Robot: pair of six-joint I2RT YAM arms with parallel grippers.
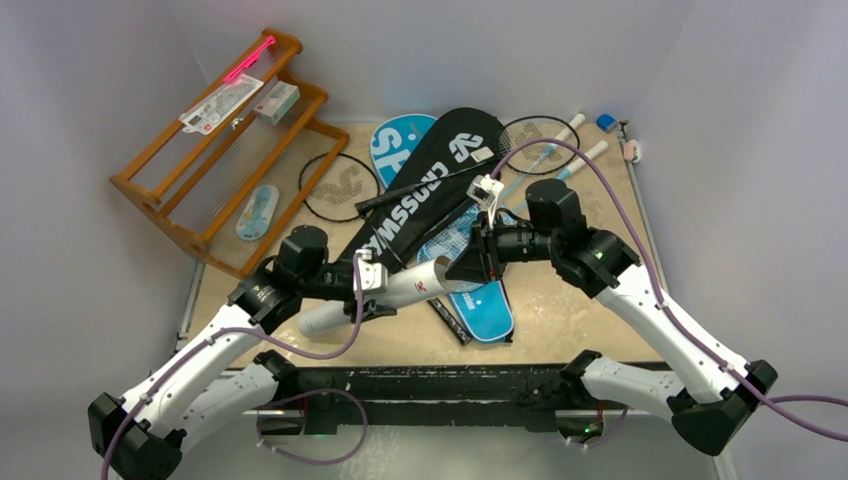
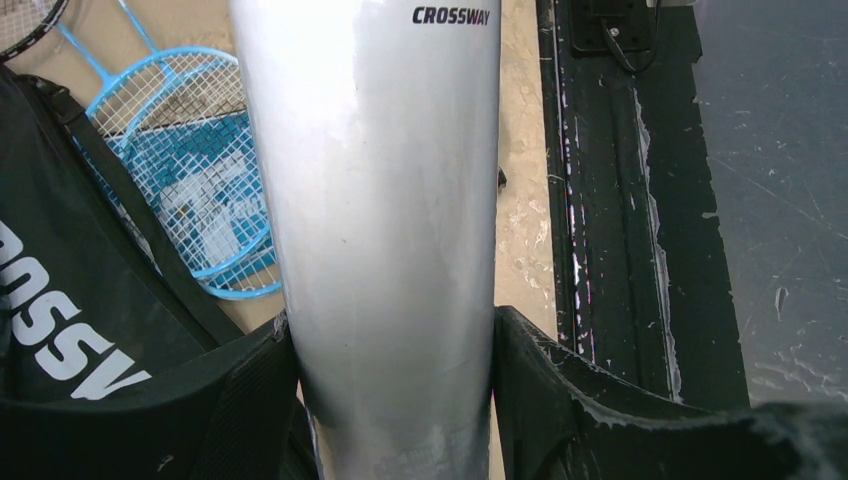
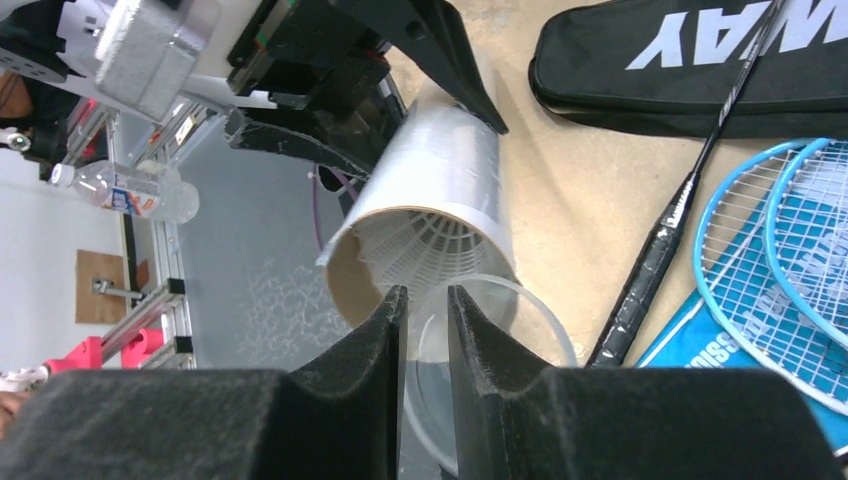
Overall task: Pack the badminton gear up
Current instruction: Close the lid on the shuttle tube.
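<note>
Near the table's front edge, the left gripper [image 2: 392, 350] clamps the white tube [image 1: 415, 283], with shuttlecocks [image 3: 430, 240] inside its open mouth. The right gripper [image 3: 422, 310] pinches the rim of a clear cap [image 3: 500, 330] just beside that mouth. Capping looks like the current step, and it calls for squaring the cap to the mouth and pushing it on.

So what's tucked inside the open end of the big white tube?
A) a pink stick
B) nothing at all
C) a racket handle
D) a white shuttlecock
D: the right wrist view looks straight into the white tube, and a ribbed white shuttlecock sits inside its mouth, just behind the clear cap held by the right tool.
</note>
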